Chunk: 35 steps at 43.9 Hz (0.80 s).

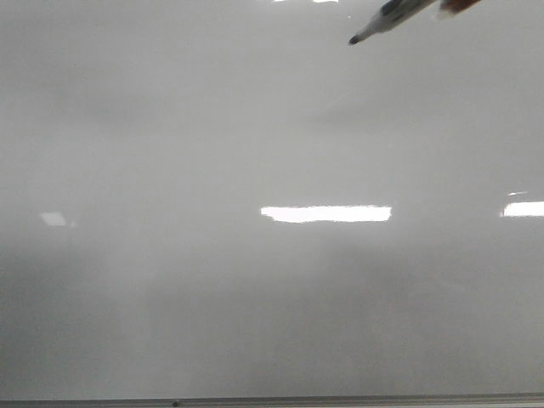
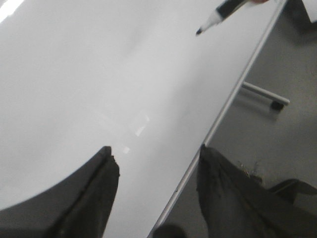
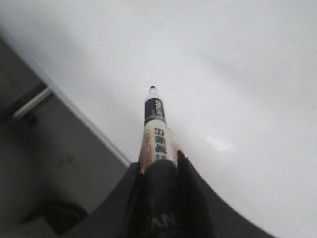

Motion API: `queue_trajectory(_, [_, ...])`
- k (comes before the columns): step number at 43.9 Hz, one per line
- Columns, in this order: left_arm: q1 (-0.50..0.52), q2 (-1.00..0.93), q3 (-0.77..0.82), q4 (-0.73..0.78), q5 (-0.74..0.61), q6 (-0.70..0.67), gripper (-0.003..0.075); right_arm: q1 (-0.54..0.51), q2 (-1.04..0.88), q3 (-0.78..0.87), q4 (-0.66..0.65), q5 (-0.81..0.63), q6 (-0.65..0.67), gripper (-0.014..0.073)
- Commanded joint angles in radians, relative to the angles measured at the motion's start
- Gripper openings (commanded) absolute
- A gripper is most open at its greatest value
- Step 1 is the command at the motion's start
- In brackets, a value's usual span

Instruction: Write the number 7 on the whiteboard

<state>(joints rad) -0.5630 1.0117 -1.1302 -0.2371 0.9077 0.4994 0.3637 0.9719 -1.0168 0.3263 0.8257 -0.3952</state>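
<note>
Whiteboard (image 1: 212, 127) unmarked, R hand (image 3: 161, 166) pinching marker (image 3: 154, 126) w/ tip above board, L hand (image 2: 156, 168) spread

The whiteboard (image 1: 212, 127) fills the front view as one flat, bare surface from the left edge to the right and down to its thin grey frame (image 1: 272, 400) along the bottom. The only thing over it is a marker (image 1: 382, 21) slanting in at the upper right of the frame, its dark tip off the surface. In the left wrist view the left gripper (image 2: 156, 163) straddles the board's frame edge, jaws apart.
</note>
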Motion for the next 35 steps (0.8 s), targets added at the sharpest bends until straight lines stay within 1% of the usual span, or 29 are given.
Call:
queue_trajectory(1, [0.046, -0.05, 0.01, -0.041, -0.091, -0.04, 0.0368, -0.032, -0.05, 0.065, 0.007, -0.198, 0.045, -0.0067])
queue_trajectory(3, [0.059, -0.053, 0.021, -0.046, -0.107, -0.04, 0.0368, -0.028, -0.051, 0.105, 0.009, -0.266, 0.045, -0.0067])
queue_trajectory(6, [0.059, -0.051, 0.024, -0.046, -0.12, -0.04, 0.0368, -0.026, -0.035, 0.125, 0.011, -0.325, 0.043, -0.0067])
queue_trajectory(16, [0.059, -0.036, 0.024, -0.055, -0.124, -0.04, 0.0368, -0.026, 0.028, 0.122, 0.043, -0.463, 0.043, -0.0067])
queue_trajectory(35, [0.059, -0.032, 0.024, -0.055, -0.124, -0.04, 0.0368, -0.03, 0.245, -0.009, 0.044, -0.501, 0.043, -0.0067])
